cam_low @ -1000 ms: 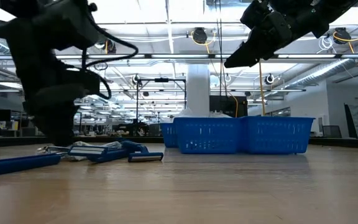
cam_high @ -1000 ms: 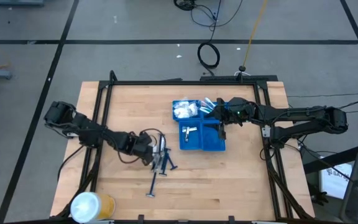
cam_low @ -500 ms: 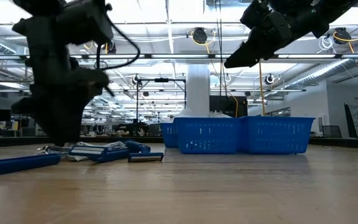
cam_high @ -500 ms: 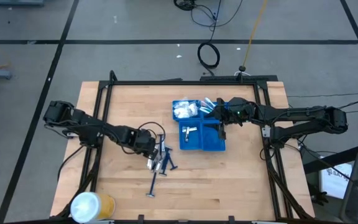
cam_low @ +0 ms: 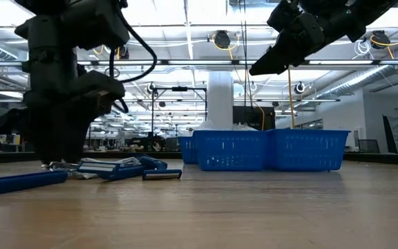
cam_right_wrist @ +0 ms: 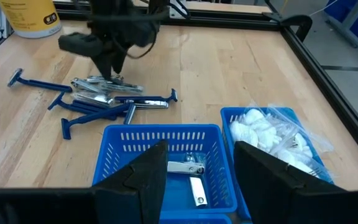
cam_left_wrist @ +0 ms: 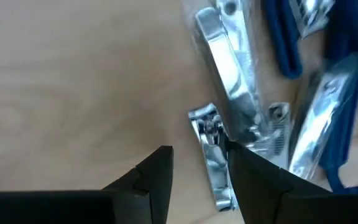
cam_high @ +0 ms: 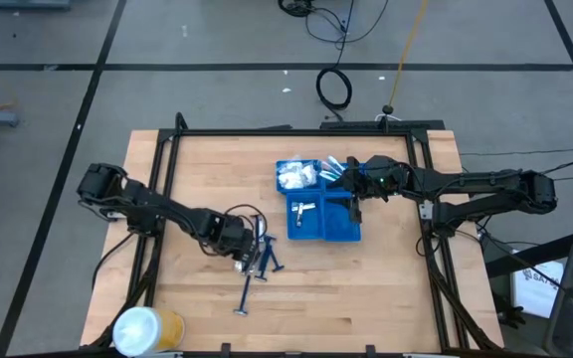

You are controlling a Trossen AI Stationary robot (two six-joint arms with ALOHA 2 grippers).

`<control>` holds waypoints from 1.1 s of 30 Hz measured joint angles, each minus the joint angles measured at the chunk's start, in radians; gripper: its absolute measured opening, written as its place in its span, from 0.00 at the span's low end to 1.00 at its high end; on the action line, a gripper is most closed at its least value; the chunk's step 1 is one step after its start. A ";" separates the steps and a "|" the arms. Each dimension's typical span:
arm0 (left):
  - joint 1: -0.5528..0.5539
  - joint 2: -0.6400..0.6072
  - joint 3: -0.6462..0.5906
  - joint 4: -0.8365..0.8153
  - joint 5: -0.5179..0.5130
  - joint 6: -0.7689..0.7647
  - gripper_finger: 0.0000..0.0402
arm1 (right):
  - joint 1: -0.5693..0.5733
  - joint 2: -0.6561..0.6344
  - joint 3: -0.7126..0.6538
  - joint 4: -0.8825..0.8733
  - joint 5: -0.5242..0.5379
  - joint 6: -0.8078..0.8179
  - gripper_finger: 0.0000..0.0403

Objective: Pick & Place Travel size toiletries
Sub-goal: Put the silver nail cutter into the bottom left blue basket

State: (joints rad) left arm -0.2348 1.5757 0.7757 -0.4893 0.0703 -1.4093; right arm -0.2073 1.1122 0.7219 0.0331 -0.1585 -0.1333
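Razors (cam_high: 259, 267) and packaged nail clippers around left hand (cam_left_wrist: 199, 163), parted astride nail clipper (cam_left_wrist: 212, 155)

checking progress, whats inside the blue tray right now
The blue tray holds silver nail clippers in one compartment and a crinkly clear-white packet in the next. The right gripper hovers over it with jaws apart, covering only part of it.
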 joint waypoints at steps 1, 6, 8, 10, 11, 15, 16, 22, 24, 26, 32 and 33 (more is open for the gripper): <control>-0.005 0.013 0.001 0.015 0.015 -0.006 0.38 | 0.000 0.000 0.000 0.000 0.000 0.000 0.42; -0.023 0.062 0.006 -0.006 0.054 -0.007 0.38 | 0.000 0.000 0.000 0.000 0.000 -0.001 0.42; -0.022 0.069 0.009 -0.049 0.067 -0.014 0.38 | 0.000 0.000 0.000 0.000 0.000 -0.001 0.42; -0.023 0.072 0.011 -0.080 0.070 -0.018 0.38 | 0.000 0.000 0.000 0.001 0.000 0.001 0.42; -0.023 0.071 0.011 -0.107 0.076 -0.018 0.38 | 0.000 0.000 0.000 0.000 0.000 0.002 0.42; -0.023 0.070 0.011 -0.148 0.081 0.011 0.38 | 0.000 0.000 0.000 0.000 0.000 0.004 0.42; -0.023 0.070 0.011 -0.155 0.083 0.013 0.38 | 0.000 0.000 0.000 0.000 0.000 0.004 0.42; -0.023 0.070 0.011 -0.188 0.081 0.042 0.38 | 0.000 0.000 0.000 0.000 0.000 0.005 0.42; -0.023 0.070 0.011 -0.200 0.093 -0.043 0.38 | 0.000 0.000 0.000 0.000 0.000 0.005 0.42; -0.022 0.070 0.011 -0.199 0.106 -0.082 0.37 | 0.000 0.000 0.000 0.000 0.000 0.005 0.42; -0.027 0.072 0.011 -0.211 0.091 -0.052 0.24 | 0.000 0.000 0.000 0.000 0.000 0.001 0.42; -0.028 0.072 0.011 -0.213 0.087 -0.050 0.21 | 0.000 0.000 0.000 0.000 0.000 0.001 0.42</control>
State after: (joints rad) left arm -0.2625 1.6474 0.7864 -0.7018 0.1570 -1.4594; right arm -0.2075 1.1122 0.7216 0.0334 -0.1585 -0.1326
